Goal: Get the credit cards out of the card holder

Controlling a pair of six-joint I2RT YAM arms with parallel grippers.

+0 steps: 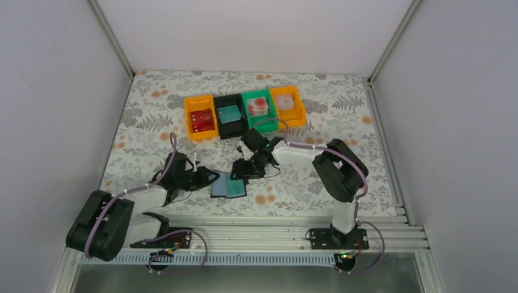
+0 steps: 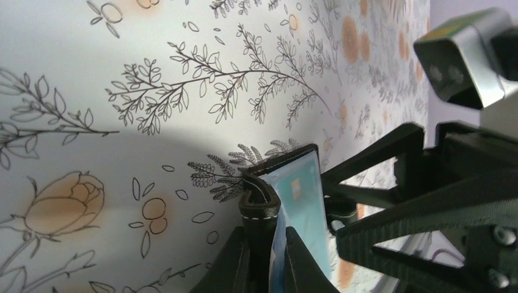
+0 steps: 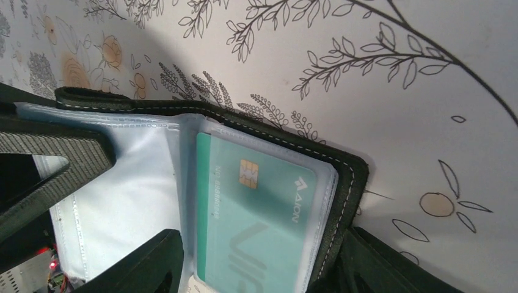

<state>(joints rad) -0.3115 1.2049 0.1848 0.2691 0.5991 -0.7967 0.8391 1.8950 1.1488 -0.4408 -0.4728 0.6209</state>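
holder (image 1: 229, 185): lying open on the counter (image 1: 153, 122), right between both tools
left tool (image 2: 267, 259): clamped on the holder's black stitched edge
right tool (image 3: 272, 268): spread wide, straddling the holder's other half
card (image 3: 256, 220): teal, chip showing, tucked inside the holder, in the right tool's gap
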